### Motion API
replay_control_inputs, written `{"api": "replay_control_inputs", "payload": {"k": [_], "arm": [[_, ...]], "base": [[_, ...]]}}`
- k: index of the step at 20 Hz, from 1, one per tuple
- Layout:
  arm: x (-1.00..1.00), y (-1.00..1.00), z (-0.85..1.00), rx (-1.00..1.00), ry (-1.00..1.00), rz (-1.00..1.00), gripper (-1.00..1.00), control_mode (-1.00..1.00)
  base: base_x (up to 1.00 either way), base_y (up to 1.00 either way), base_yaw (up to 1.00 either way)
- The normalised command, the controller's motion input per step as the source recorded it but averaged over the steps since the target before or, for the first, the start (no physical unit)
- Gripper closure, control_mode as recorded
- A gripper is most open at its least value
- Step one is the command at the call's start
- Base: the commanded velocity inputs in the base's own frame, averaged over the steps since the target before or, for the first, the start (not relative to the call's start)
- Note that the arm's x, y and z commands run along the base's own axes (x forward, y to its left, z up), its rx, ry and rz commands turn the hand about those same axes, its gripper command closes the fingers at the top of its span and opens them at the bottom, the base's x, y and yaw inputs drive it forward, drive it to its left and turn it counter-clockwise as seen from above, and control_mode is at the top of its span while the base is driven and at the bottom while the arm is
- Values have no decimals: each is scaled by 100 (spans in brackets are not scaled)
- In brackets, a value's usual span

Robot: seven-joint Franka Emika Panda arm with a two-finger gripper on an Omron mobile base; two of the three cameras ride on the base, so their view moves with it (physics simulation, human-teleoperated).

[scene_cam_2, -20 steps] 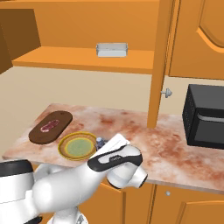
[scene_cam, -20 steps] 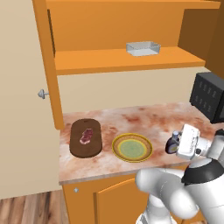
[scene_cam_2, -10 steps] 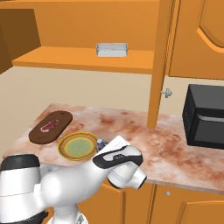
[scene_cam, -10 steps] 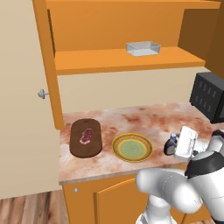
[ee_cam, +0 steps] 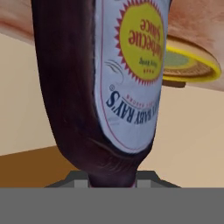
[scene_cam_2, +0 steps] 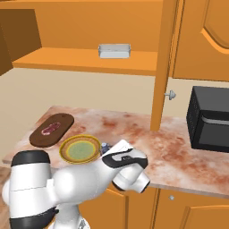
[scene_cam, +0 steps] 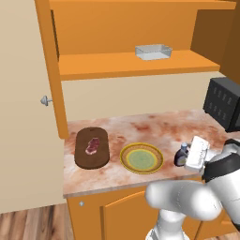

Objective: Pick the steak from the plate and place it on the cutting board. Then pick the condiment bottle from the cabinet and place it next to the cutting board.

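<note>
Left base view has the steak (scene_cam: 92, 146) lying on the dark cutting board (scene_cam: 91, 155) at the left of the marbled counter (scene_cam: 154, 129), with the plate (scene_cam: 125, 160) just right of the board and bare in its green centre. Right of the plate, near the counter's front edge, the condiment bottle (scene_cam: 181, 155) stands against the white hand, and the gripper (scene_cam: 186, 157) is pinching it. Hand view looks straight at the bottle (ee_cam: 105, 83) from very close, its white and yellow label reading upside down, with the plate's yellow rim (ee_cam: 205, 65) behind it. Right base view shows the bottle's cap (scene_cam_2: 104, 146) peeking out just beside the plate (scene_cam_2: 67, 148), between the plate and the robot's hand; the board (scene_cam_2: 61, 126) with the steak (scene_cam_2: 49, 129) lies farther left. Up in the cabinet (scene_cam: 122, 65), a clear rectangular tray (scene_cam: 153, 51) sits on the shelf. A black microwave (scene_cam_2: 210, 119) stands at the counter's right end.
</note>
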Motion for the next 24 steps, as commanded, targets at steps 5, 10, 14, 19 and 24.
{"api": "replay_control_inputs", "payload": {"k": [5, 10, 14, 19, 24], "arm": [[16, -8, -17, 2, 0, 0, 100, -100], [17, -8, -19, 1, 0, 0, 100, -100], [18, -9, -20, 1, 0, 0, 100, -100], [18, -10, -20, 1, 0, 0, 100, -100], [13, -8, -18, 0, 1, 0, 100, -100]], "base": [[0, 0, 0], [0, 0, 0], [0, 0, 0], [0, 0, 0], [0, 0, 0]]}}
